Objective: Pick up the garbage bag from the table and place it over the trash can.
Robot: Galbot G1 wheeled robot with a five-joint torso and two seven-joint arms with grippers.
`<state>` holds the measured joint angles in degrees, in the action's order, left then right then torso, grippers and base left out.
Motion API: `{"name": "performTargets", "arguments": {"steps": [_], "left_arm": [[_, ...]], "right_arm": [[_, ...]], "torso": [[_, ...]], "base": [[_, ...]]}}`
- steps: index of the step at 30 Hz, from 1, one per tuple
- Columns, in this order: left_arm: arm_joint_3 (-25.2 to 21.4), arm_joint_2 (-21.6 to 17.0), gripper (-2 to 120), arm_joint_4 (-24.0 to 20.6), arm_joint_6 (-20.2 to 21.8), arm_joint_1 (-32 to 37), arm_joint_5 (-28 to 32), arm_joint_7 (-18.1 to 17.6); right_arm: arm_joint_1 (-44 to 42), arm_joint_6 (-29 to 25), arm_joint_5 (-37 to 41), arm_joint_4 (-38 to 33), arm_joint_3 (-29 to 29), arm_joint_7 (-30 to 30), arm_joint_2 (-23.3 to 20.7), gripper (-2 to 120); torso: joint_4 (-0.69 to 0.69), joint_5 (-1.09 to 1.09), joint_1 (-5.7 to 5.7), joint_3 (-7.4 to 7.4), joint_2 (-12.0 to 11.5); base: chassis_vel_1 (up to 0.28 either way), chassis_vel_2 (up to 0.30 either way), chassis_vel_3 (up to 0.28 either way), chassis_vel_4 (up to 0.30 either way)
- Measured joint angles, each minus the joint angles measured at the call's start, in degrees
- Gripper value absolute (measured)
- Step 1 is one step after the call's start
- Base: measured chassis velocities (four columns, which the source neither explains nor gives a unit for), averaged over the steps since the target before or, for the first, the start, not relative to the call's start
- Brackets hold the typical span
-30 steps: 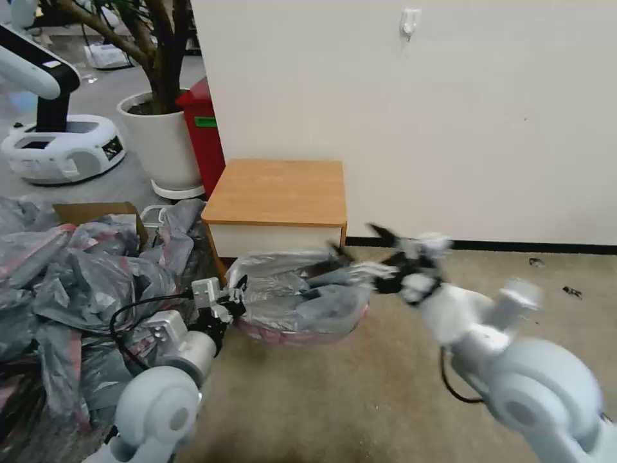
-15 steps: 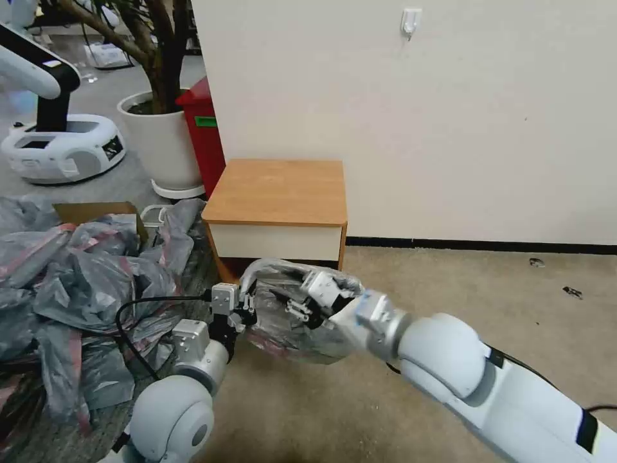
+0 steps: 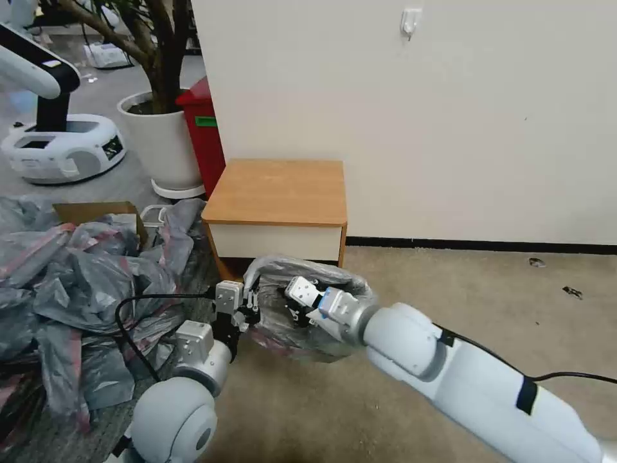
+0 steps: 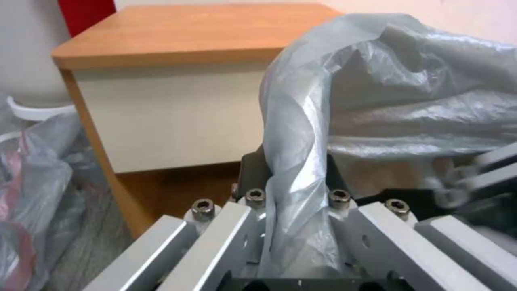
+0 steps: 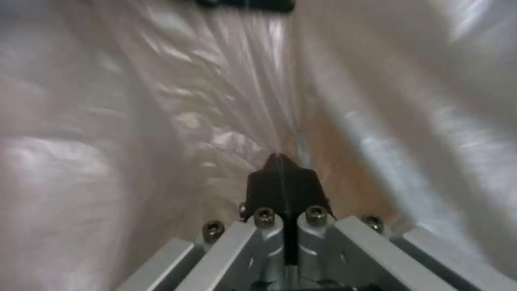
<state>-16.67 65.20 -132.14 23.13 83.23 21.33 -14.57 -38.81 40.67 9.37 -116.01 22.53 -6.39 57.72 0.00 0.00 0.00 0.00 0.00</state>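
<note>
Head view, left to right. Heap of grey and pink bags [image 3: 71, 283] fills the floor from 8 to 9 o'clock. White planter [image 3: 160, 138] and red bin [image 3: 202, 132] stand at 11 o'clock, behind the table's left corner.

Left gripper [image 3: 247, 307] sits just left of centre, at the left rim of the garbage bag [image 3: 308, 308]. Left wrist view: a twisted fold of the grey film [image 4: 293, 169] runs down between the two black fingers, which pinch it.

Table [image 3: 279, 193] at 12 o'clock against the wall, top bare. The garbage bag hangs just in front of it, low, from the left gripper, its mouth open; no trash can shows under it.

Right arm enters from 4 o'clock; right gripper [image 3: 297, 302] is pushed into the bag's mouth. Right wrist view: black fingertips [image 5: 282, 182] pressed together, tip to tip, translucent film all around; whether film is caught between them cannot be told.
</note>
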Motion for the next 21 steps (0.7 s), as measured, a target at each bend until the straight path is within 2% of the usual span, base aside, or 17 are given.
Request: {"name": "performTargets", "arguments": {"steps": [7,21], "left_arm": [[0.1,-0.2,5,-0.7,-0.1,0.2,-1.3,1.5],[1.0,0.0,5,-1.2,-0.3,-0.5,-4.6,3.8]], "right_arm": [[3.2,-0.1,-2.6,4.0,3.6,0.3,1.2,0],[9.4,-0.1,-2.8,10.1,8.8,3.3,3.4,0]], "torso": [[0.0,0.0,0.0,0.0,0.0],[0.0,-0.01,0.0,0.0,0.0]], "base": [[0.0,0.0,0.0,0.0],[0.0,0.0,0.0,0.0]]}}
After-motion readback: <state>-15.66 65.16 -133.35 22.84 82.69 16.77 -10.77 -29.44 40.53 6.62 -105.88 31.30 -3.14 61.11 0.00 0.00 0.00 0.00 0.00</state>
